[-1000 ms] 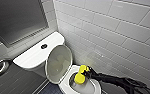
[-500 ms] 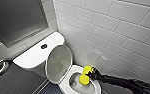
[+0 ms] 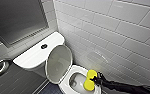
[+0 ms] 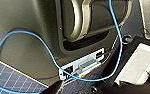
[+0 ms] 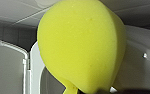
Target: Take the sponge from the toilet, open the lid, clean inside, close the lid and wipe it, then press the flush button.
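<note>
The white toilet stands against the tiled wall with its lid raised and leaning back on the tank. The dark flush button sits in the middle of the tank top. My right gripper reaches in from the lower right and is shut on the yellow sponge, which is squeezed at its middle and rests at the right side of the bowl's rim. Seen from the right wrist, the sponge bulges large, with white ceramic behind it. The left wrist view looks onto my own body and a blue cable.
A white tiled wall runs close along the toilet's right side. A metal grab bar sticks out at the left on the grey wall. Dark floor tiles lie left of the bowl.
The sponge and my right gripper have shifted clearly to the right, away from the lid. The lid stays raised.
</note>
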Controlling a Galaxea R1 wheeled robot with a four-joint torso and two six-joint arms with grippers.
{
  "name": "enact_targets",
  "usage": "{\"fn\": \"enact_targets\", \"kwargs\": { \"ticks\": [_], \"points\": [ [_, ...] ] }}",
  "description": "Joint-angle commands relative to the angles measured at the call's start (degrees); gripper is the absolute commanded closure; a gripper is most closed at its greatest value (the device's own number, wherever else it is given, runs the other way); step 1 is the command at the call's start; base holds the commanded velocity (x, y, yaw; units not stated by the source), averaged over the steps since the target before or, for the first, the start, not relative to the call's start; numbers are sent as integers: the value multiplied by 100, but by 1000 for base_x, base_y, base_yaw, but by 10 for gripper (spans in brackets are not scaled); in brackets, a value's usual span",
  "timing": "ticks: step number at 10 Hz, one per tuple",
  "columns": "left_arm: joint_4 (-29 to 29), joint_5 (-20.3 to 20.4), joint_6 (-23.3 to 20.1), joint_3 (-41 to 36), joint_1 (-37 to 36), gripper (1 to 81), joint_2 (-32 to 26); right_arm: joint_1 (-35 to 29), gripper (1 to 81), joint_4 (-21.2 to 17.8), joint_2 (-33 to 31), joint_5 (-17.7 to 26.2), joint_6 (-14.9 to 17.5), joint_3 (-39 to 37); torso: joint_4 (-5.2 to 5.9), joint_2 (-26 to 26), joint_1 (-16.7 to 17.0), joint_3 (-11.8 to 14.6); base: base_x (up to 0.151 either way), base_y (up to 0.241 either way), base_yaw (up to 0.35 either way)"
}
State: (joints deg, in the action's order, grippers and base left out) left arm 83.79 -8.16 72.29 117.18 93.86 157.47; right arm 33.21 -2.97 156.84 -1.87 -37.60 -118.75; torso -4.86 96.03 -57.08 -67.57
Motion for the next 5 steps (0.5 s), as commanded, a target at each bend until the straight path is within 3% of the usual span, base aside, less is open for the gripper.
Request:
{"fn": "enact_targets", "kwargs": {
  "ticks": [1,5],
  "points": [
    [33,-186,-4,-186,226,10,48,-248,811,-89,-765,169,-72,766,0,0,0,0,0,0,0],
    [173,-186,-4,-186,234,10,101,191,811,-89,-1487,37,-72,1487,0,0,0,0,0,0,0]
  ]
}}
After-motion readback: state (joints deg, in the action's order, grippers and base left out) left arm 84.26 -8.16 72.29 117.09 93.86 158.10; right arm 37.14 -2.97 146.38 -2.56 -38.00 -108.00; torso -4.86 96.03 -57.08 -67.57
